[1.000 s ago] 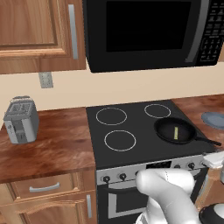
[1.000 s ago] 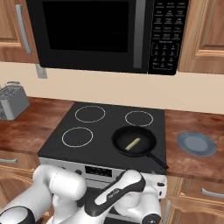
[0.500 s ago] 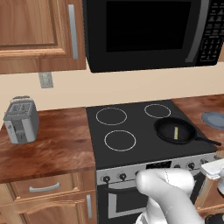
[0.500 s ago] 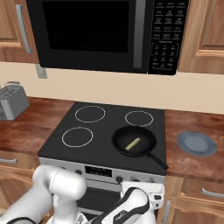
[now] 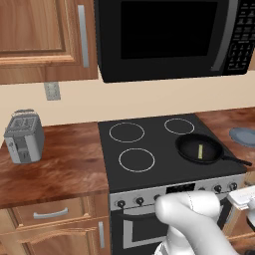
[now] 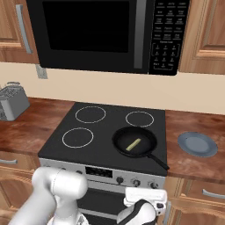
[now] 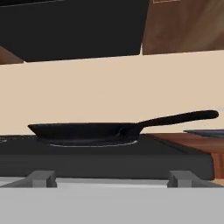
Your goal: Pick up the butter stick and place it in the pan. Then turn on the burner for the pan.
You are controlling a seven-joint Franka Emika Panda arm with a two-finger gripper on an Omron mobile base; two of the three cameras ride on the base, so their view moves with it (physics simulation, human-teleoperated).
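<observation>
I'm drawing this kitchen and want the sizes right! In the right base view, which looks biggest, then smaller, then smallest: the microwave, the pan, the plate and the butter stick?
1. microwave, by far the biggest.
2. pan, counting its long handle.
3. plate; its round part looks close to the pan's bowl, so that ranking is shaky.
4. butter stick, tiny, lying inside the pan.

No text can be read; the microwave (image 6: 105,35) keypad markings are too small to read.

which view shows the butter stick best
The right base view: the butter stick lies in plain sight, diagonal on the floor of the pan. The left base view shows it smaller and more foreshortened. The hand view looks level at the pan's side, so its rim hides the butter.
</observation>
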